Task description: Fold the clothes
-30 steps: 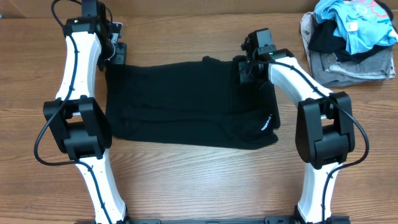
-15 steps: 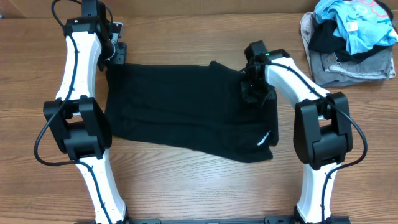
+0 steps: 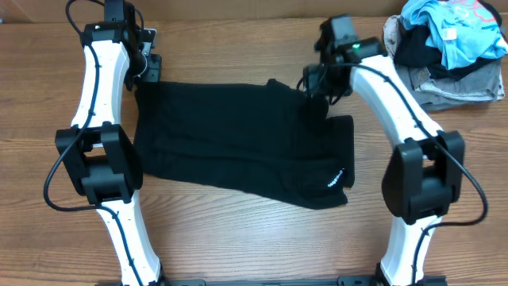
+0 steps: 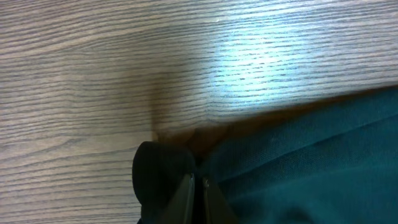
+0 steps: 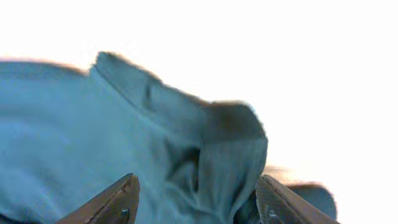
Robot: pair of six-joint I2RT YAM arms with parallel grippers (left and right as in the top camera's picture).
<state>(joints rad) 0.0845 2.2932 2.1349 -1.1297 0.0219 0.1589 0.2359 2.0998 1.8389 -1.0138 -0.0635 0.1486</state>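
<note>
Overhead view, read from the arm bases outward. Nearest to me, bare wooden table [image 3: 238, 238] is showing between the two arm bases. Beyond it the black garment [image 3: 230, 139] is lying flat at mid-table, between the arms. Its long axis is running left to right, across my line of reach, and its short axis is running near to far. The near edge is slanting, sitting closer to the bases at the right end than at the left. The small white lettering [image 3: 336, 176] is sitting by that near right corner, printed at a slant. The right end is lying doubled, with a narrow flap sticking out to the right.

At the far left corner, the left gripper [image 3: 149, 70] is holding the cloth up off the table. In the left wrist view its fingertips [image 4: 198, 194] are pressed together, and a small dark bunch of the garment [image 4: 163, 177] is pinched at them, with wood grain beyond.

At the far right corner, the right gripper [image 3: 319, 79] is hanging above the rumpled far edge. In the right wrist view its fingers [image 5: 121, 200] are standing apart, and I am seeing nothing between them; the cloth [image 5: 93, 124] is lying below.

Farthest away, at the far right corner of the table, a light blue shirt [image 3: 456, 28] is heaped on a grey folded garment [image 3: 444, 89], well apart from the black one.
</note>
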